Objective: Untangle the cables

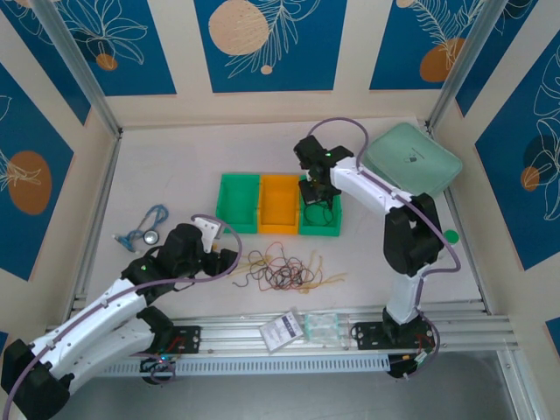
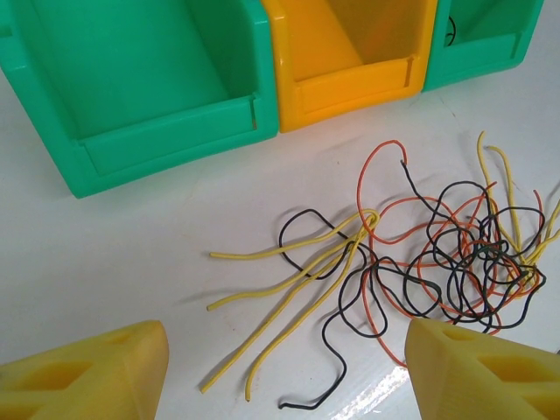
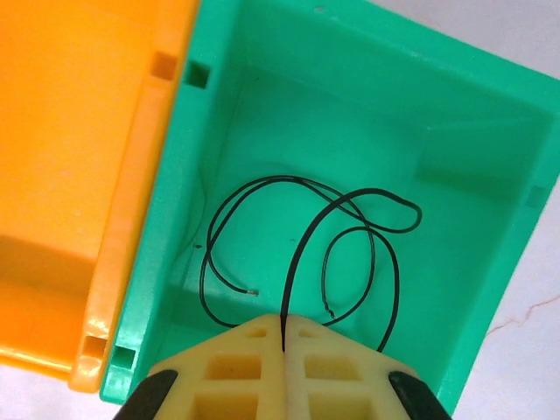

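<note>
Cord [image 1: 144, 229], blue with a round metal disc, lies at the far left of the worktop [image 1: 175, 166]. Just right of it is the left gripper [image 2: 284, 383], low over the worktop with its jaws well apart and nothing between them. In the wrist view its two yellow fingers [image 2: 87, 376] stand at the bottom corners, either side of the near ends of the cables.

The cables [image 1: 284, 269] lie in a loose pile on the worktop, in front of the bins and right of the left gripper. Several yellow strands [image 2: 289, 289] trail out to the left of the pile. Red and black ones [image 2: 446, 262] are knotted together further right, with more yellow at the right edge.

Behind the pile three bins stand side by side, touching: a green bin [image 1: 238, 203], an orange bin [image 1: 280, 203] and a second green bin [image 1: 321, 217].

The right gripper [image 3: 284, 337] hangs over that second green bin [image 3: 490, 219], jaws pressed together and pinching a black cable [image 3: 302, 245] that rises from between the fingers and loops over the bin floor. Black loops cross each other there; I cannot tell whether they are one wire or two.

A pale green lid [image 1: 411, 157] rests at the far right corner. Small packets [image 1: 284, 331] lie on the rail between the arm bases.
</note>
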